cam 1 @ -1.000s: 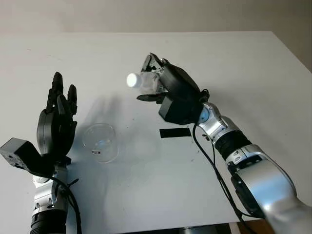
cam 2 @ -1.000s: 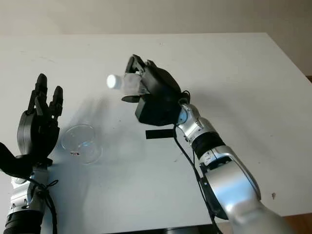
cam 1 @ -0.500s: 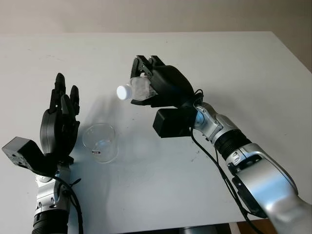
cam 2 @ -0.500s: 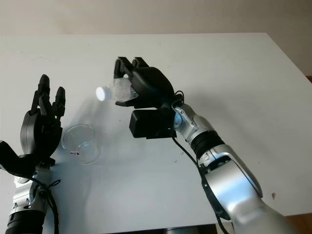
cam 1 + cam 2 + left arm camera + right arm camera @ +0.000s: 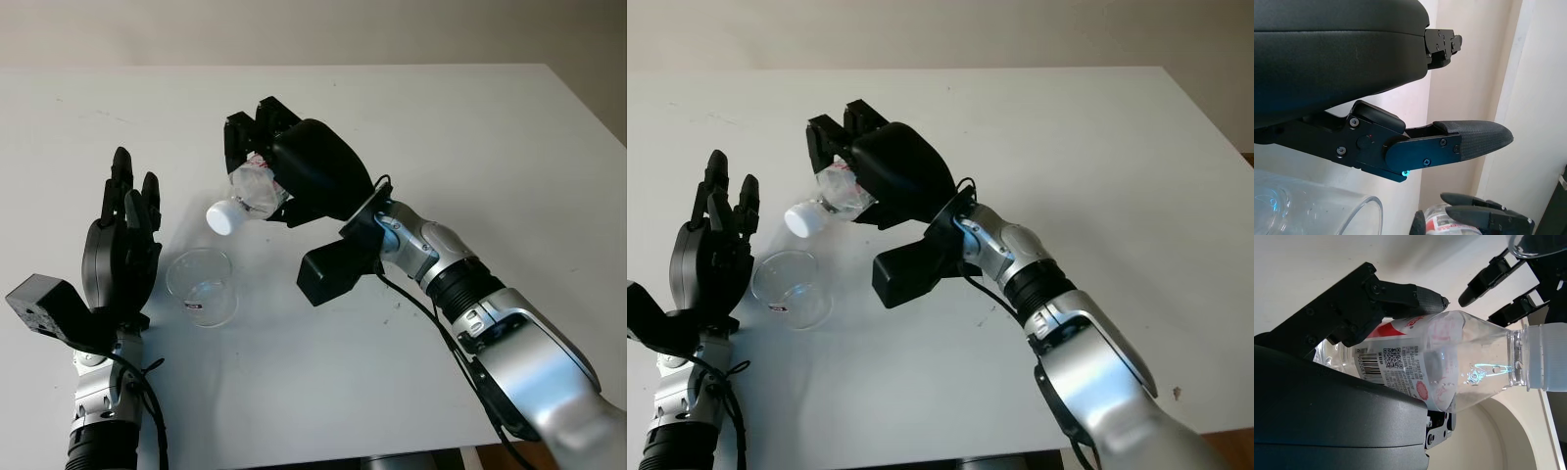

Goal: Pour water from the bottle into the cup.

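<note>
From the head camera, the black right hand (image 5: 294, 176) was clamped on the one clear plastic bottle with a white cap (image 5: 245, 199), now swung further left and tipped cap-down above the single clear glass cup (image 5: 201, 286) on the white table (image 5: 490, 147), while the open left hand (image 5: 122, 245) stood upright just beside the cup. At the left wrist, the cup's rim (image 5: 1352, 208) showed near the hand's fingers (image 5: 1469, 139); at the right wrist, fingers (image 5: 1400, 301) gripped the capped bottle (image 5: 1449, 357), little water visible inside.

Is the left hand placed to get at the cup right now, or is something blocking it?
Probably yes. The left hand is open just beside the cup, with bare table between them. The bottle, gripped by the right hand, hangs tilted above, off that path.
</note>
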`<action>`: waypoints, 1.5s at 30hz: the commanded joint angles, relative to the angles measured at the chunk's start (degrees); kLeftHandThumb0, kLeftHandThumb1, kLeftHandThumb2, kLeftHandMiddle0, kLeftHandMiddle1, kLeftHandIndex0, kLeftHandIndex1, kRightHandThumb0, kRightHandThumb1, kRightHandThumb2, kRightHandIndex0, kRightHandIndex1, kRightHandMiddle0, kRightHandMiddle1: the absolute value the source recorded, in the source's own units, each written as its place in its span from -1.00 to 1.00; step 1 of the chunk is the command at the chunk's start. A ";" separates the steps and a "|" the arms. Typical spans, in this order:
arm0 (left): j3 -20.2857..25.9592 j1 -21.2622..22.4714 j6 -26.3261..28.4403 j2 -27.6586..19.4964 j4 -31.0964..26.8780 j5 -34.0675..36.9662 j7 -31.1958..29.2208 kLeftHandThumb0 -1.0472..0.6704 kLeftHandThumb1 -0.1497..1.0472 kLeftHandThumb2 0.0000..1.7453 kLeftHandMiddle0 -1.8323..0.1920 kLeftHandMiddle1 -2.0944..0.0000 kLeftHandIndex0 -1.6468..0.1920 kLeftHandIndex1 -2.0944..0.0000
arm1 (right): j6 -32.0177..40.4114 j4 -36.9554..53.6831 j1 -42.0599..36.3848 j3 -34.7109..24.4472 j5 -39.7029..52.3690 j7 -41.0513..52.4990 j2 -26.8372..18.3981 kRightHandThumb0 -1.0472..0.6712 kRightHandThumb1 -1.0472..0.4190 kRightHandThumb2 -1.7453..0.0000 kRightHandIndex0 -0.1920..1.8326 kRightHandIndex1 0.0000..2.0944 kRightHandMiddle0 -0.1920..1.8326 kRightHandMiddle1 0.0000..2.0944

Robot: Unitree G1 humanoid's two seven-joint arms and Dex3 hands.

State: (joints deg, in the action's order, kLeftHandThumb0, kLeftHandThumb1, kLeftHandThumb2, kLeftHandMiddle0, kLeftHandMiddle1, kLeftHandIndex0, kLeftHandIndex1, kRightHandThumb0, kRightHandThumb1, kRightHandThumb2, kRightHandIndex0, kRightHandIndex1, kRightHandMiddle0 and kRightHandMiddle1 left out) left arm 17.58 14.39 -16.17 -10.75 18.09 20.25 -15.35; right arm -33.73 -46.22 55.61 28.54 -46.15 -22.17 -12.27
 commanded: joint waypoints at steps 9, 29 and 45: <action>-0.34 -0.30 -1.51 0.59 0.19 -0.65 -0.26 -0.77 1.00 -0.32 0.82 1.00 0.86 1.00 | 2.56 0.36 2.65 2.91 -4.57 -7.78 3.37 0.01 -0.53 0.17 0.41 1.00 -0.19 0.99; -0.25 -0.73 -1.07 1.67 -0.35 -0.69 0.99 -0.78 1.00 -0.32 0.83 1.00 0.87 1.00 | 7.21 0.53 5.83 8.07 -12.32 -14.95 2.95 -0.11 -0.51 0.16 0.51 1.00 0.05 1.00; -0.11 -0.34 -1.35 1.13 0.59 -0.88 0.19 -0.79 1.00 -0.33 0.82 1.00 0.86 1.00 | 7.92 -2.62 8.60 11.44 -16.59 -24.01 1.63 -0.15 -0.61 0.35 0.53 1.00 0.03 1.00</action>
State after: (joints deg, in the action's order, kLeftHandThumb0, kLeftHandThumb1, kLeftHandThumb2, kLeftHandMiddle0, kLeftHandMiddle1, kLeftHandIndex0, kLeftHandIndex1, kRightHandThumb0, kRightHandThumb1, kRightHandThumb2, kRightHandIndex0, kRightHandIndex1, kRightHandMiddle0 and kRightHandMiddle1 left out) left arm 17.48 14.48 -17.32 -9.90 18.03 19.48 -15.09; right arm -26.34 -48.76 62.49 39.76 -62.46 -45.19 -10.24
